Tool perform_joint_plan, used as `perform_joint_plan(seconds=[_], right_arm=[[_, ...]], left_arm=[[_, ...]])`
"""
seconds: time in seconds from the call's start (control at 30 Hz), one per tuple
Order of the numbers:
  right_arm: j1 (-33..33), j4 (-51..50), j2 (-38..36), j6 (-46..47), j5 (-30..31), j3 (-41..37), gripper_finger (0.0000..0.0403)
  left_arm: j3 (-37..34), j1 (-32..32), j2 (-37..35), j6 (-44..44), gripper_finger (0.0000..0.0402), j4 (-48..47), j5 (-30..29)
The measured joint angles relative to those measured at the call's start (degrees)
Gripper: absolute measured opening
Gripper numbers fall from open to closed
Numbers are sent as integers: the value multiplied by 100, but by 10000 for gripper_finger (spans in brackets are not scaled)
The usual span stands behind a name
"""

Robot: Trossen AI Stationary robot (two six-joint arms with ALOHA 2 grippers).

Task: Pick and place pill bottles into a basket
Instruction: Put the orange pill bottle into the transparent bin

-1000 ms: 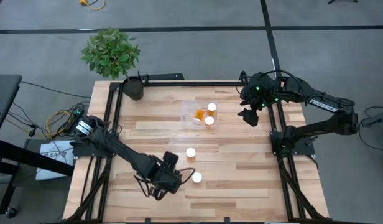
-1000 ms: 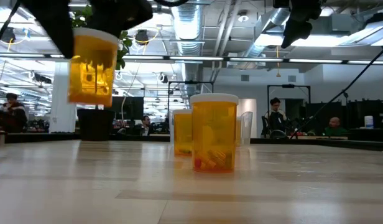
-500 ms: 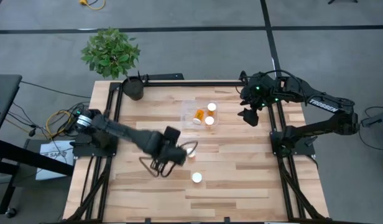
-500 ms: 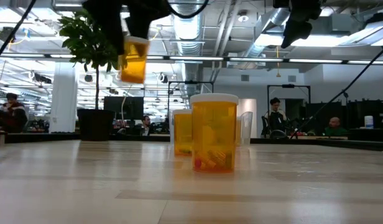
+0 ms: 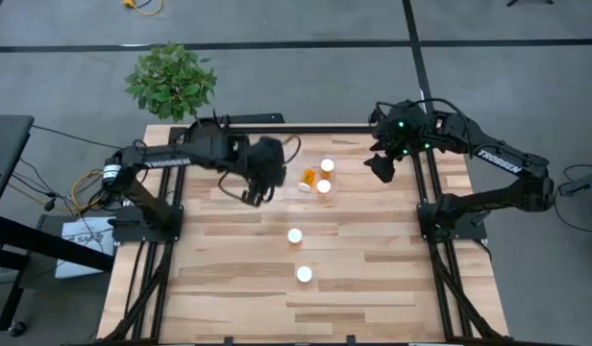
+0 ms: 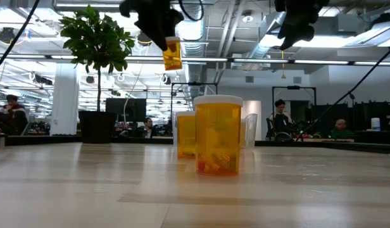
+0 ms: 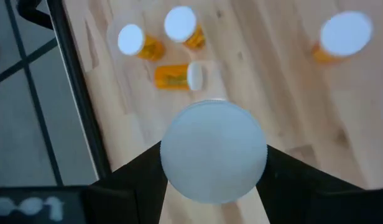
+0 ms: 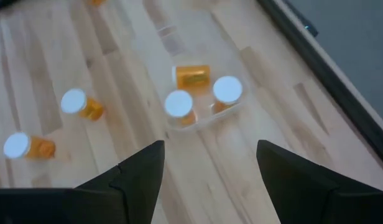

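Note:
My left gripper [image 5: 260, 181] is shut on a pill bottle [image 6: 173, 54], high above the table just left of the clear basket [image 5: 288, 179]. Three bottles are in the basket: two upright [image 5: 327, 166] [image 5: 323, 186] and one lying on its side [image 5: 308, 176]. Two more bottles stand upright on the wood [image 5: 294, 235] [image 5: 304, 275]. My right gripper [image 5: 381, 168] is open and empty in the air, right of the basket; its wrist view looks down on the basket [image 8: 201, 124]. My left gripper pinches the bottle at its white-capped top [image 7: 213, 151] between its two fingers [image 7: 138, 177], one on each side of the cap. The fingers come from above, pointing down. The orange body [image 6: 173, 57] hangs below them, slightly tilted, well clear of the table.
A dark round pot [image 5: 207, 136] with a leafy plant [image 5: 171, 80] stands at the far left corner. Black frame rails [image 5: 171, 192] run along the table's sides. Bare wood lies along the near edge. People sit in the room beyond [image 6: 280, 117].
My left gripper has carried the bottle up and from the table's near side toward the far edge, ending beside the basket; it has stayed shut on it. My right gripper has shifted a little toward the far edge.

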Motion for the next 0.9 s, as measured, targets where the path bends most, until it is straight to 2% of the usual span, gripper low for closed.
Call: perform_joint_plan(seconds=[0.2, 0.43, 0.7, 0.9], right_arm=[[-395, 85, 0, 49, 7, 0, 249], [-843, 354, 0, 159, 7, 0, 249], [-1110, 372, 250, 154, 5, 1, 249], [-1040, 363, 611, 27, -8, 2, 249]], left_arm=[[-5, 805, 174, 827, 199, 354, 541], [-4, 1456, 726, 1092, 199, 900, 1360], [-7, 1566, 1403, 1165, 199, 882, 1791], [-9, 1487, 1826, 1173, 199, 873, 1821]])
